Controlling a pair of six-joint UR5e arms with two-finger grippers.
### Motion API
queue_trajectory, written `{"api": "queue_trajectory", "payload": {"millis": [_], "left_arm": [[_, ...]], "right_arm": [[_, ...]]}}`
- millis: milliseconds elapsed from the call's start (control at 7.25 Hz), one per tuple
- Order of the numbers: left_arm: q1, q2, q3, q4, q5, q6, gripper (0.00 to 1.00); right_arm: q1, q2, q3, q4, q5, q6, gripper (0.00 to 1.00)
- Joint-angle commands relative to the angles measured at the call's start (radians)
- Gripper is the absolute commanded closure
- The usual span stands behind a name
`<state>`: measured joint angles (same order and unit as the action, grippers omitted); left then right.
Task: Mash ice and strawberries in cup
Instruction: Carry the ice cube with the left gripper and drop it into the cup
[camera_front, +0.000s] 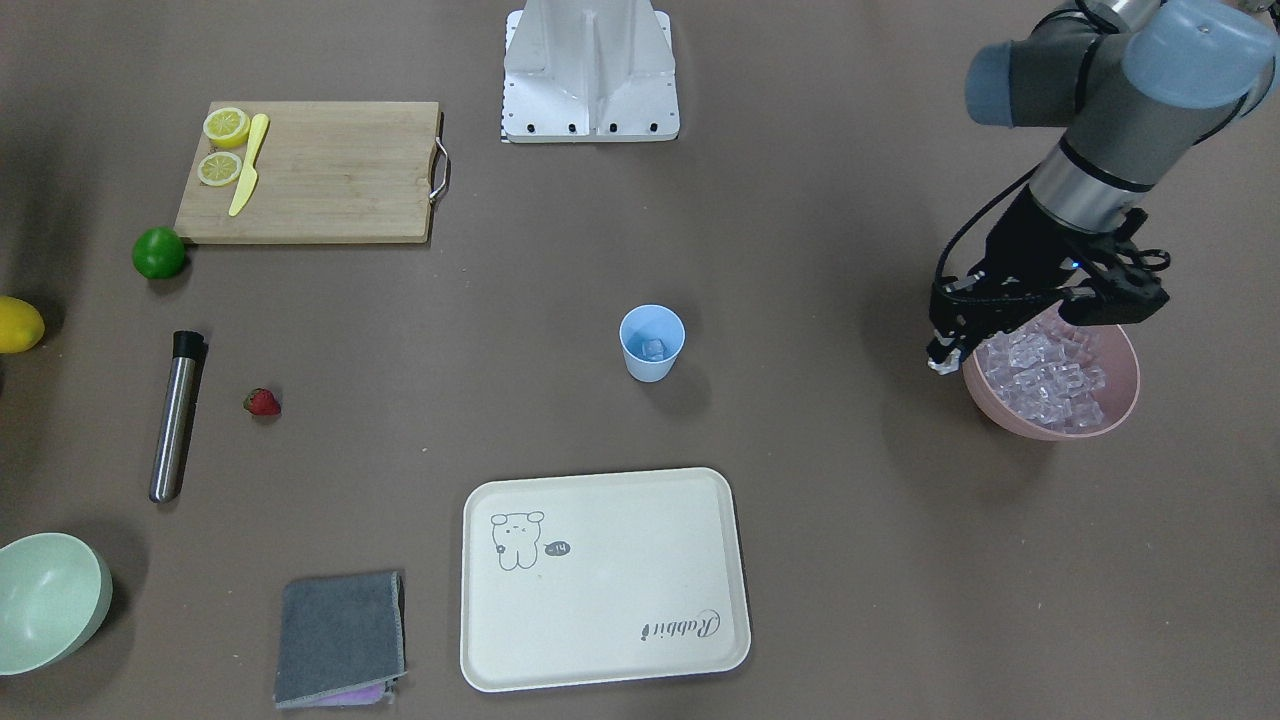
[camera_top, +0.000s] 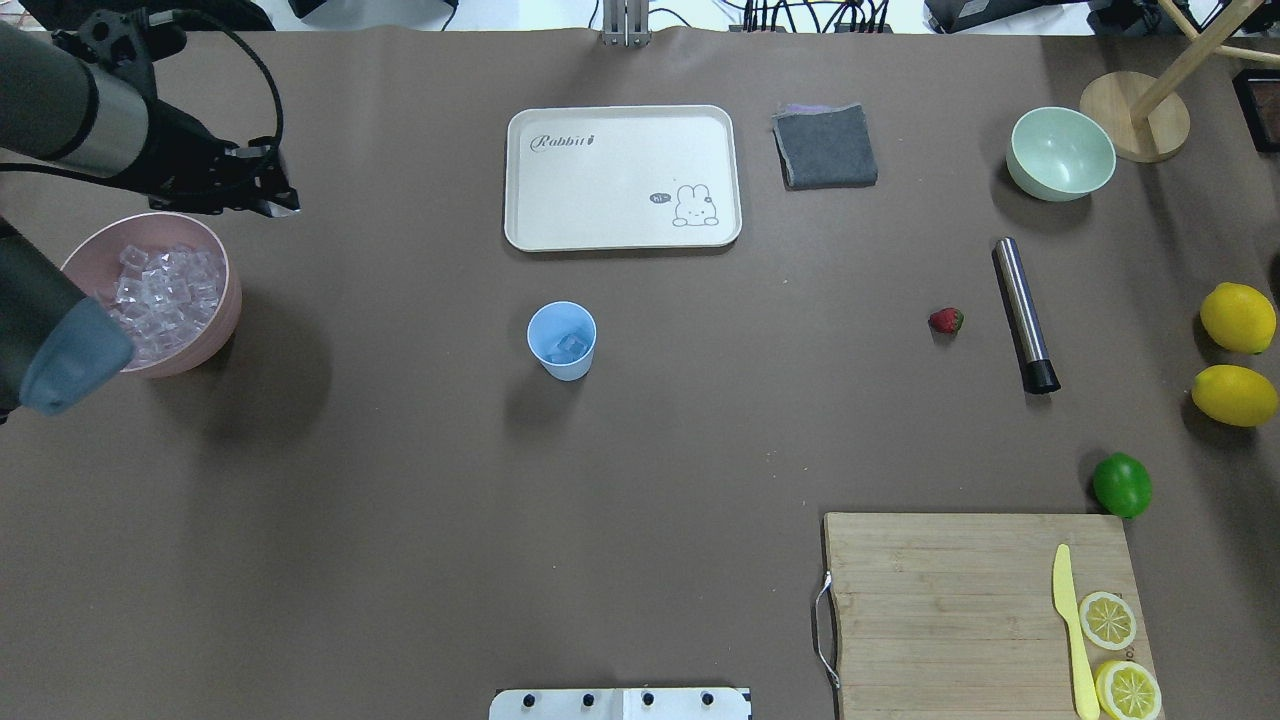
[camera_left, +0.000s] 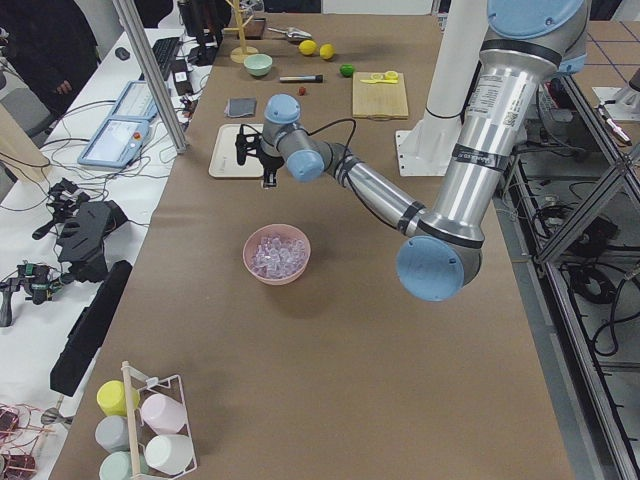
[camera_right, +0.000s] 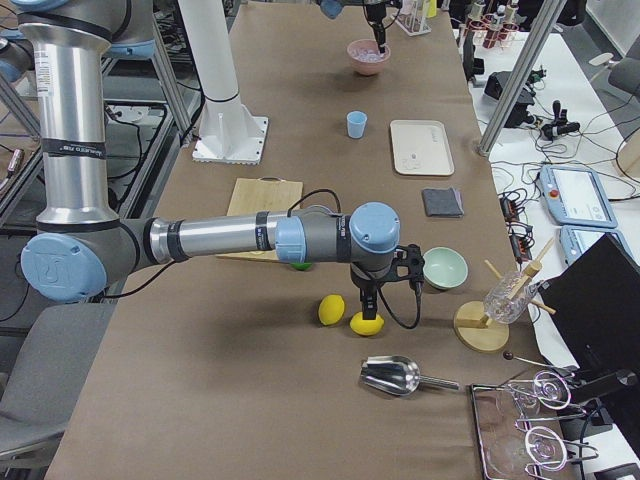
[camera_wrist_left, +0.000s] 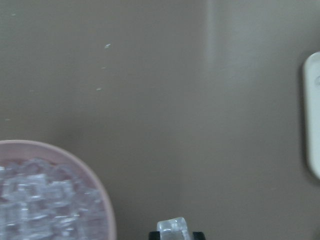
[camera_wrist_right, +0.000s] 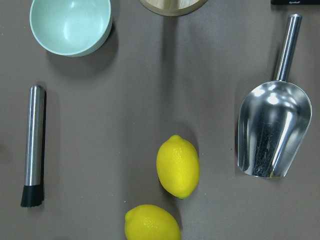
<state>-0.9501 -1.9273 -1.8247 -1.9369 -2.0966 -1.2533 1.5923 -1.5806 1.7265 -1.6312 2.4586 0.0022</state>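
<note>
The light-blue cup (camera_front: 651, 345) stands upright mid-table with an ice cube (camera_front: 654, 349) inside; it also shows in the overhead view (camera_top: 561, 340). A pink bowl (camera_front: 1040, 430) full of ice cubes (camera_front: 1050, 378) sits by my left arm. My left gripper (camera_front: 945, 355) hovers over the bowl's edge on the cup side, shut on one ice cube (camera_wrist_left: 171, 226). The strawberry (camera_front: 262, 402) lies on the table next to a steel muddler (camera_front: 176, 415). My right gripper (camera_right: 362, 300) hangs above two lemons, far from the cup; it is open.
A cream tray (camera_front: 600, 580) lies beyond the cup. A grey cloth (camera_front: 340, 635) and a pale green bowl (camera_front: 45, 600) are near it. A cutting board (camera_front: 330, 170) holds lemon halves and a yellow knife; a lime (camera_front: 159, 252) lies beside it. A metal scoop (camera_wrist_right: 272, 130) lies near the lemons (camera_wrist_right: 177, 166).
</note>
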Motion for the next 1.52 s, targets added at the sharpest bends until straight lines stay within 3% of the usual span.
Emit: {"api": "queue_trajectory", "payload": {"millis": [0,552,1241,1379], "left_arm": [[0.111,-0.099,-0.002,-0.017,0.082,-0.199,1.00],[0.393,-0.177,0.013,-0.017,0.378,-0.330,1.00],[0.419,-0.229,0.097,-0.020,0.412,-0.330,1.00],[0.419,-0.236,0.097,-0.017,0.414,-0.330,0.95]], "right_arm": [[0.000,0.002,-0.001,0.001,0.000,0.001,0.00],[0.000,-0.004,-0.004,0.036,-0.001,0.002,0.00],[0.000,-0.007,-0.005,0.037,-0.003,0.002,0.00],[0.000,-0.007,-0.004,0.037,-0.003,0.001,0.00]]}}
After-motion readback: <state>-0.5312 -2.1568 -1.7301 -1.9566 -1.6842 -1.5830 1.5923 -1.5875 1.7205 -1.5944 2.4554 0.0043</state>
